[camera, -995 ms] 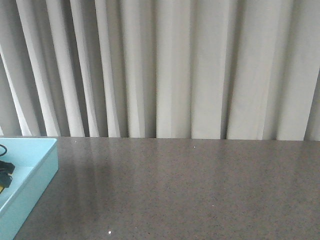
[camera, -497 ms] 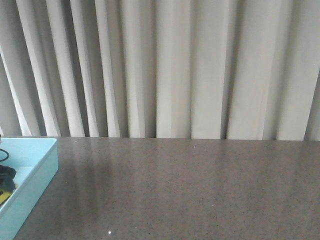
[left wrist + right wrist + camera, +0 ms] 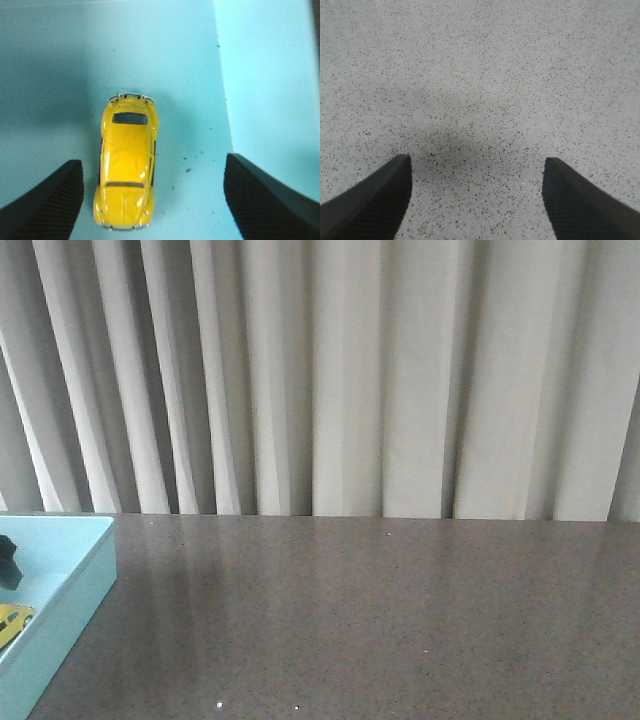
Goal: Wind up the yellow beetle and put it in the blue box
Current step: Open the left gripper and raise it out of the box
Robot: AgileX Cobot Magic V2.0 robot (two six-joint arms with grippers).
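Observation:
The yellow beetle (image 3: 126, 170) stands on its wheels on the floor of the blue box (image 3: 260, 75). My left gripper (image 3: 152, 200) is open above it, its fingers apart from the car, which sits nearer one finger. In the front view the blue box (image 3: 75, 585) is at the far left edge, with the beetle (image 3: 12, 620) inside and a dark tip of the left gripper (image 3: 8, 562) just above it. My right gripper (image 3: 475, 200) is open and empty over the speckled grey table (image 3: 485, 75).
Pleated grey curtains (image 3: 330, 370) hang behind the far edge of the grey table (image 3: 380, 620). A low wall of the box (image 3: 222, 85) runs beside the car.
The left gripper has let go of the beetle and risen; the car now lies uncovered in the box. The right arm is out of the front view throughout.

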